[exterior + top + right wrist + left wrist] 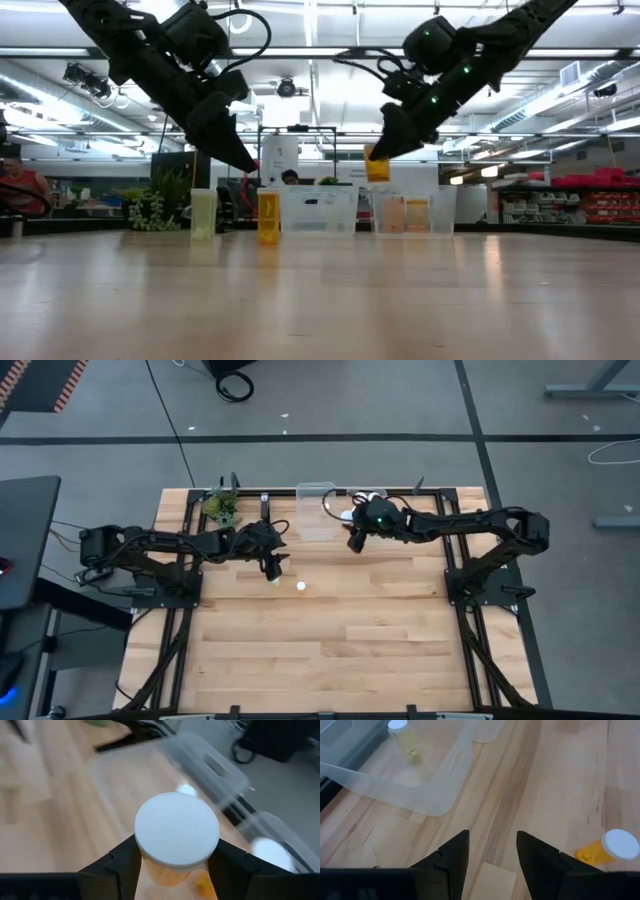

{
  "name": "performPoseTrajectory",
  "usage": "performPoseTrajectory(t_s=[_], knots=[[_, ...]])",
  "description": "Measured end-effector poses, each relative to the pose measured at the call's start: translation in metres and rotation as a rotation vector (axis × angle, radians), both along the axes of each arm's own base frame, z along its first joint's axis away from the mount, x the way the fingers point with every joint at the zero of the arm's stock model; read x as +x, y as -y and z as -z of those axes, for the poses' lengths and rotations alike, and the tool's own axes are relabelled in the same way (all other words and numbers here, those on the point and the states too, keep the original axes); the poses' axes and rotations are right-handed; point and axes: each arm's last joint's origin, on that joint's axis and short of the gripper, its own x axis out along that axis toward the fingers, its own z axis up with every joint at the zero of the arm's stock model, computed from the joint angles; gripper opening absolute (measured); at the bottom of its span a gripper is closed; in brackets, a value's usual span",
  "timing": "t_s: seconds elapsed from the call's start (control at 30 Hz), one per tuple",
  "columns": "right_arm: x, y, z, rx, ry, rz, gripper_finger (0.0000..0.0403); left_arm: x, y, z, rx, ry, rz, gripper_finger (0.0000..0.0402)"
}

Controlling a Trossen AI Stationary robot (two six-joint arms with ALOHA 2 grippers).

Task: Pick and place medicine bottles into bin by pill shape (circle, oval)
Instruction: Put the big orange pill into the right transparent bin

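Observation:
My right gripper is shut on an amber bottle with a white cap, held in the air near the two clear bins at the table's far edge. My left gripper is open and empty, pointing down over the table. An amber bottle stands on the table just beside it, also seen in the low view. A paler bottle stands further off. Another white-capped bottle stands on the table right of my left gripper. More bottles sit inside the bins. My right gripper pinches the amber bottle between its two fingers, on the body's sides just under the white cap. The fingers slant down from the table's right. The bottle stays upright and is lifted clear of the table.
A green plant sprig stands at the far left corner. The clear bins fill the middle of the far edge; one holds a pale bottle. The near half of the wooden table is bare wood.

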Motion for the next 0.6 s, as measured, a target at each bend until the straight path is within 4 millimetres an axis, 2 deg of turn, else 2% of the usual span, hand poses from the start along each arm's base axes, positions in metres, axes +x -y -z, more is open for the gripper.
performPoseTrajectory(t_s=[0.13,0.6], knots=[[-0.007,0.007,0.004,0.004,-0.009,0.034,0.0206,0.000,0.000,0.000,0.001,-0.001,0.001,0.0173],[-0.020,0.013,0.022,0.066,-0.052,0.049,0.0207,0.000,0.000,0.000,0.007,-0.007,0.007,0.0172]])
